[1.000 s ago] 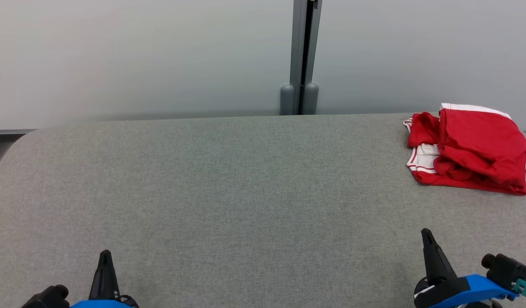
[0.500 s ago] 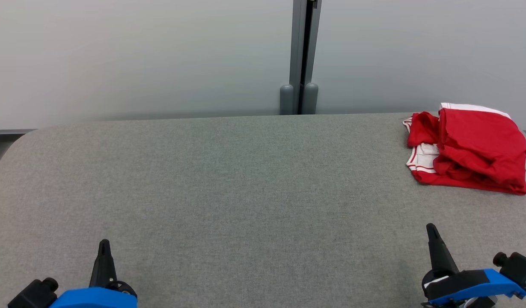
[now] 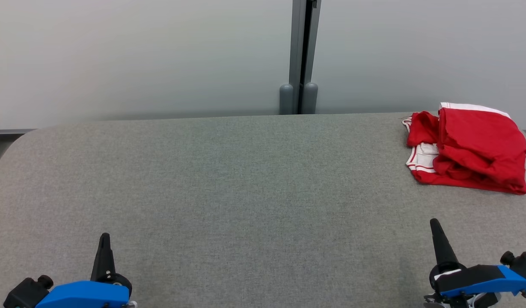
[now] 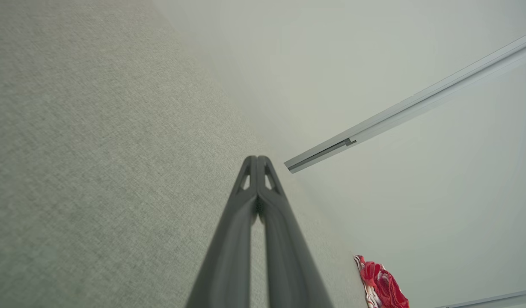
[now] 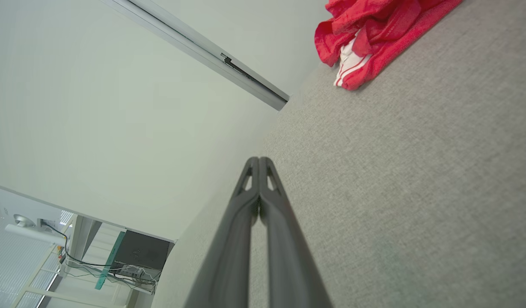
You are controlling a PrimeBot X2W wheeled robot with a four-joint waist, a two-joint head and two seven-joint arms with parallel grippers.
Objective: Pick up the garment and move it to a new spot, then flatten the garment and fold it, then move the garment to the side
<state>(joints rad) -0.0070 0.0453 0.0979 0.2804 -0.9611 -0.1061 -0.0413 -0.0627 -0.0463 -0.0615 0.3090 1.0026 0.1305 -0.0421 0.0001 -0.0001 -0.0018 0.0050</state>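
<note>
Garment (image 3: 472,149) lies crumpled on table (image 3: 245,192); inner folds hidden.

A grey woven table top (image 3: 245,184) spreads beneath and ahead of the left gripper (image 3: 104,238) and the right gripper (image 3: 435,223), and its far-left corner is rounded. Beyond its far edge, well ahead of both, stands a pale wall (image 3: 138,55). A grey upright post (image 3: 303,51) splits the wall, nearer the right gripper's line than the left's. In the right wrist view, low to the left of that gripper and past the wall's end, a dark box (image 5: 141,252) sits beside loose cables (image 5: 96,268) and a teal strip (image 5: 110,261).
</note>
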